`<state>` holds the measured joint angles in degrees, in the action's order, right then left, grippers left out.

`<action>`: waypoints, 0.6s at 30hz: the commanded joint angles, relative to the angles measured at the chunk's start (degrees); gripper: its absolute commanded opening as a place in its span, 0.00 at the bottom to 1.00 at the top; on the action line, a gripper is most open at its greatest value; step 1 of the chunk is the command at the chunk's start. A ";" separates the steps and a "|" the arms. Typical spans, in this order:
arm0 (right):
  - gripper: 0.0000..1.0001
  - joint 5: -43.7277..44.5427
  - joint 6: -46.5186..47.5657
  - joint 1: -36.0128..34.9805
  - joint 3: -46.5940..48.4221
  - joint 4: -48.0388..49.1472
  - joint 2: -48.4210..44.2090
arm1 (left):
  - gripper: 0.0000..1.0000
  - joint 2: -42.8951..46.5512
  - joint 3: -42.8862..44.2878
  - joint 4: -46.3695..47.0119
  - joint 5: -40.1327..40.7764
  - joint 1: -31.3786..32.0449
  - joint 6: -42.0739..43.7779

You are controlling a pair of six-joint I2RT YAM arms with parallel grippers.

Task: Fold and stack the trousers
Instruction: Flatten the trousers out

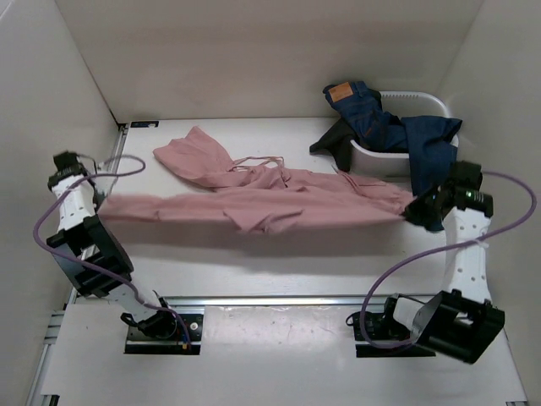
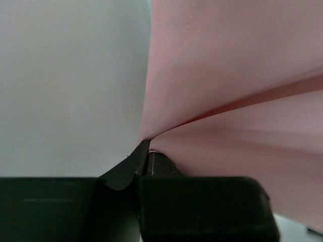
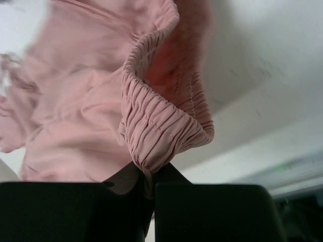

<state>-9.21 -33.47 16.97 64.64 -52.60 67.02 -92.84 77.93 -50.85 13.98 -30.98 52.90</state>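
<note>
The dusty-pink trousers (image 1: 262,203) are stretched left to right above the table between my two grippers. One leg trails back to the far left, with thin drawstrings near the middle. My left gripper (image 1: 103,211) is shut on a leg end; in the left wrist view the pink cloth (image 2: 232,91) runs out from the closed jaws of the left gripper (image 2: 146,159). My right gripper (image 1: 412,211) is shut on the gathered waistband (image 3: 161,136), which bunches just above the right gripper's (image 3: 150,174) closed jaws.
A white basket (image 1: 423,106) at the far right holds blue jeans (image 1: 372,118) and dark clothes that hang over its rim, close behind my right gripper. White walls close the table on the left, back and right.
</note>
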 commanded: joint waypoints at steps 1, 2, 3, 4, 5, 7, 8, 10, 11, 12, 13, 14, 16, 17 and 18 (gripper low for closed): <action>0.00 2.46 0.43 3.85 -6.52 -4.69 -6.45 | 0.14 3.63 -8.57 -0.65 5.35 -4.96 3.87; 0.00 1.75 -0.09 5.60 -12.11 -4.71 -9.69 | 0.14 3.63 -12.24 -0.65 5.36 -6.27 4.39; 0.00 1.13 -0.88 5.62 -14.96 -4.71 -11.20 | 0.14 3.63 -13.93 -0.65 5.88 -6.89 4.40; 0.00 1.13 -0.89 6.14 -17.51 -5.32 -12.17 | 0.14 3.02 -15.60 -0.13 5.89 -7.51 4.40; 0.00 2.26 -1.67 6.14 -22.49 -5.32 -13.66 | 0.14 2.40 -17.01 0.48 5.89 -8.04 3.88; 0.00 2.80 -3.35 7.01 -27.35 -4.63 -14.29 | 0.14 0.29 -19.83 0.49 5.89 -8.57 3.09; 0.00 2.80 -4.14 7.02 -29.29 -4.62 -15.07 | 0.14 -0.32 -20.36 0.49 5.89 -8.57 2.39; 0.00 2.80 -6.33 8.77 -33.17 -3.83 -16.57 | 0.14 -0.85 -20.89 0.49 4.84 -9.10 2.38; 0.00 4.19 -6.86 8.78 -33.70 -3.83 -16.57 | 0.14 -0.85 -21.50 0.49 4.83 -9.10 2.38; 0.00 5.07 -7.39 9.56 -33.70 -3.83 -17.10 | 0.14 -0.85 -22.11 0.49 4.83 -9.70 2.90; 0.00 5.95 -7.40 9.57 -33.70 -5.31 -17.10 | 0.14 -0.16 -22.12 0.49 4.83 -9.71 2.91; 0.01 8.31 -7.40 9.57 -33.70 -5.93 -17.10 | 0.14 -0.15 -22.90 0.49 5.35 -10.32 3.69; 0.07 11.31 -7.92 9.57 -32.91 -8.20 -17.63 | 0.14 -0.15 -23.53 0.49 5.97 -10.94 4.49; 0.09 12.71 -8.44 9.57 -32.22 -9.00 -18.15 | 0.14 -0.15 -23.53 0.49 6.67 -11.55 4.49; 0.12 14.82 -9.32 9.57 -31.69 -9.62 -18.68 | 0.20 -0.15 -23.53 0.49 7.46 -11.56 4.49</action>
<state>-1.04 -40.56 26.24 30.26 -58.72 49.58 -94.43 54.72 -50.89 19.33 -41.54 56.42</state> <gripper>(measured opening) 0.108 0.182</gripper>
